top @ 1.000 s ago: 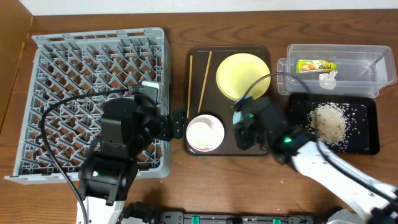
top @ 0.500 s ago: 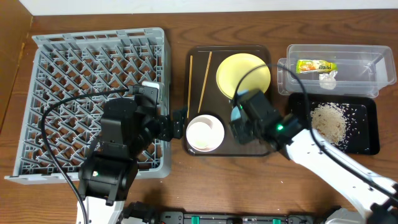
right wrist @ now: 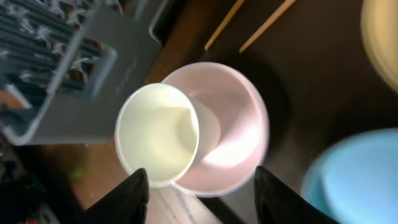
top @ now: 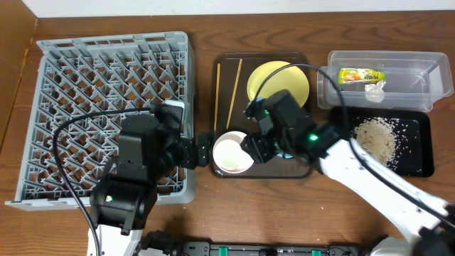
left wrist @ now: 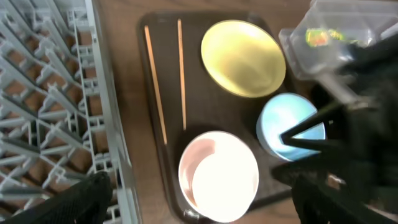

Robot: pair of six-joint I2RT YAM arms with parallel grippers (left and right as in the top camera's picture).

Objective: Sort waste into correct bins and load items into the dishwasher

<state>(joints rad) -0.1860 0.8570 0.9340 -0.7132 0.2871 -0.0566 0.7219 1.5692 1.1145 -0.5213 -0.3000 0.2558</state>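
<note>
Plainly the grey plastic lattice dish rack point(top: 106, 85) is the goal for the dishes. It lies just beyond the left gripper point(top: 205, 149), which hangs at the rack's near edge with its fingers spread wide and holding nothing. On the far side of the right arm from the rack are the two bins. The clear plastic rectangular tub point(top: 419, 71) holds the green-yellow printed wrapper point(top: 361, 74) and the crumpled white paper scrap point(top: 375, 88). The shallow black tray point(top: 419, 160) holds the beige rice scraps point(top: 375, 140).

Of the two grippers, only the right one is over the dark brown serving tray point(left wrist: 214, 118). The round yellow plate point(left wrist: 242, 57) lies ahead of them. The light-blue bowl point(left wrist: 289, 121) sits just beside the right gripper point(right wrist: 204, 196), away from the rack. Two thin wooden chopsticks point(left wrist: 181, 74) lie ahead, their long axis running away from the hands, alongside the rack's edge.

The right gripper is spread and empty, and the white bowl point(right wrist: 239, 124) is almost centred under it. The small white cup point(right wrist: 157, 134) stands upright inside that bowl, against its rack-side wall, so it is nearer one finger than the other. The right arm looks better placed, but taking the cup alone probably needs a small shift toward the rack.
</note>
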